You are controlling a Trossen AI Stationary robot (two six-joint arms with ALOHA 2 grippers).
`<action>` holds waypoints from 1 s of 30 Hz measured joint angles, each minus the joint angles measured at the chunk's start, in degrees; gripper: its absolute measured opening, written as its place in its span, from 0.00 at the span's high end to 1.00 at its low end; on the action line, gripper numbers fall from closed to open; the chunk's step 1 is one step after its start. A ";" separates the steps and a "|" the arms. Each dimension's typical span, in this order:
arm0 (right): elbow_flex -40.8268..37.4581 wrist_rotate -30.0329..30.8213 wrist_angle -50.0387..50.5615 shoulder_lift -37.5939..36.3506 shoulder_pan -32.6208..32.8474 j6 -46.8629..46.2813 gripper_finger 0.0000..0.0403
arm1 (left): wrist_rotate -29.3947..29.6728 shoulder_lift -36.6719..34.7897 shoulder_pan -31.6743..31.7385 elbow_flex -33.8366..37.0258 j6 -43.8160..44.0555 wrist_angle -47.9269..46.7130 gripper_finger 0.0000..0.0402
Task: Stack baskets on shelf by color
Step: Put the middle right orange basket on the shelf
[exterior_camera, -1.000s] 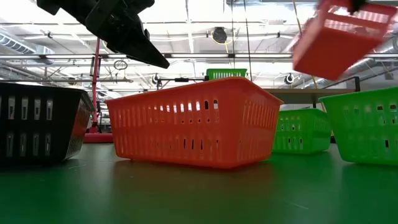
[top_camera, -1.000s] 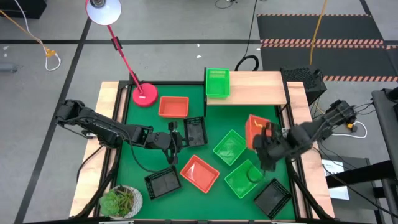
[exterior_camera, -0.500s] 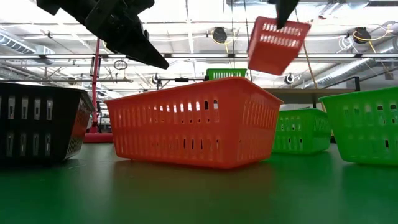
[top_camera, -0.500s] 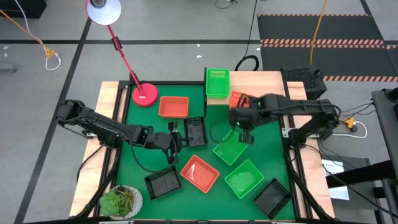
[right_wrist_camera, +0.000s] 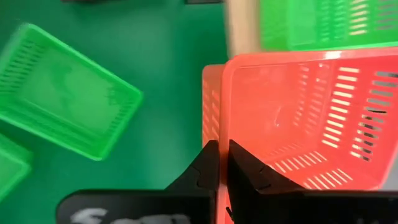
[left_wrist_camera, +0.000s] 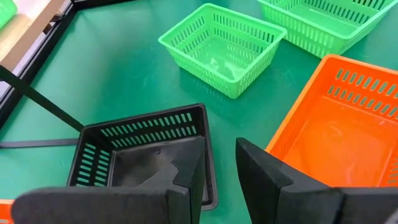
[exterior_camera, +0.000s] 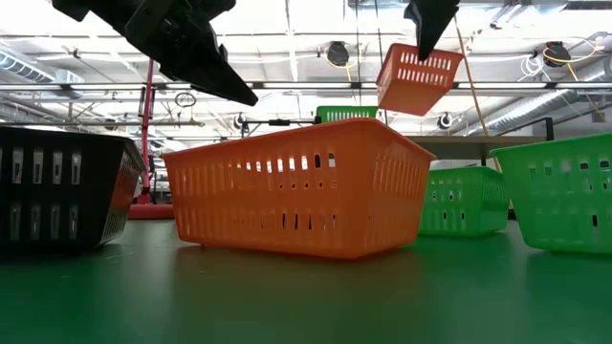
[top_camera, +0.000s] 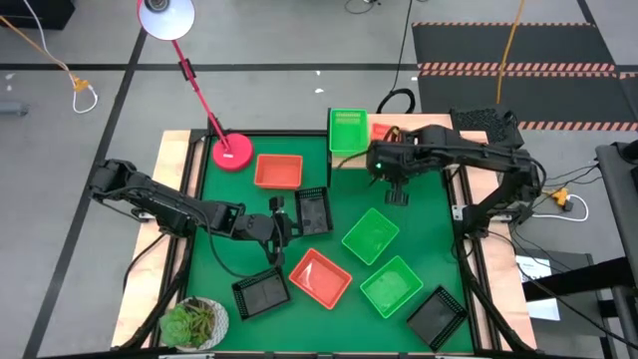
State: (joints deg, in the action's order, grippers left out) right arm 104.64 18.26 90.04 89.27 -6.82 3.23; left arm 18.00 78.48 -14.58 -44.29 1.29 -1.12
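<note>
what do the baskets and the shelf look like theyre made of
Baskets, e.g. the orange one in front: thin moulded plastic by the look, slightly glossy, with regular slots that light shines through. Shelf: pale wood or wood-look board, matte; any grain is too fine to tell.

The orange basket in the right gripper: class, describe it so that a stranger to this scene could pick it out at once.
Start at the light-wood shelf at the table's far edge, where one green basket sits. Beside that, the right gripper holds the orange basket by its rim. It alone hangs tilted in the air; the other orange baskets rest on the green tabletop.
</note>
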 joint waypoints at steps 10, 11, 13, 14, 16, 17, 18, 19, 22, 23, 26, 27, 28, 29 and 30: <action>0.00 -0.03 0.00 0.07 -7.10 5.03 0.98 | -0.03 0.00 -0.95 0.02 1.07 0.17 0.77; 0.00 -0.05 0.00 0.29 -7.74 5.63 0.98 | -0.03 0.00 -0.95 0.00 1.31 0.17 0.77; -0.01 -0.13 -0.03 0.48 -9.24 6.52 0.98 | -0.02 0.00 -0.95 0.01 1.48 0.17 0.77; -0.02 -0.18 -0.08 0.51 -9.94 6.67 0.98 | -0.01 0.00 -0.95 0.02 1.71 0.15 0.77; -0.02 -0.24 -0.02 0.65 -11.13 6.68 0.98 | -0.03 0.00 -0.95 0.00 2.07 0.15 0.77; -0.02 -0.24 0.02 0.73 -11.70 6.71 0.98 | -0.03 0.00 -0.95 0.02 2.09 0.17 0.77; -0.02 -0.29 -0.01 0.79 -12.30 6.73 0.98 | -0.03 0.00 -0.97 0.01 2.09 0.31 0.77; -0.02 -0.29 -0.20 0.90 -12.81 6.96 0.98 | -0.03 0.00 -0.97 0.02 2.09 0.45 0.77; -0.52 -0.34 -1.09 1.45 -14.14 8.96 0.97 | -0.03 0.00 -0.97 0.02 2.26 0.76 0.77; -0.94 -0.44 -1.18 1.55 -14.62 9.65 0.97 | -0.03 0.00 -1.06 0.02 2.26 0.86 0.77; -3.13 -0.52 -3.23 1.53 -15.33 11.36 0.97 | -0.03 0.00 -1.52 0.02 2.26 0.96 0.77; -3.91 -0.51 -3.73 1.53 -15.36 11.87 0.97 | -0.03 0.00 -1.74 0.02 2.26 0.96 0.77; -4.58 -0.51 -3.92 1.55 -15.37 12.33 0.97 | -0.03 0.00 -1.91 0.02 2.26 0.98 0.77; -5.16 -0.53 -4.02 1.58 -15.38 12.59 0.97 | -0.03 0.00 -2.10 0.02 2.26 0.98 0.77; -5.71 -0.53 -4.38 1.58 -15.37 12.72 0.97 | -0.03 0.00 -2.23 0.01 2.26 0.98 0.77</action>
State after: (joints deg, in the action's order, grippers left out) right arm 98.93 17.74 85.67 90.85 -22.20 15.95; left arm 17.98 78.48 -16.81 -44.28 3.55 -0.14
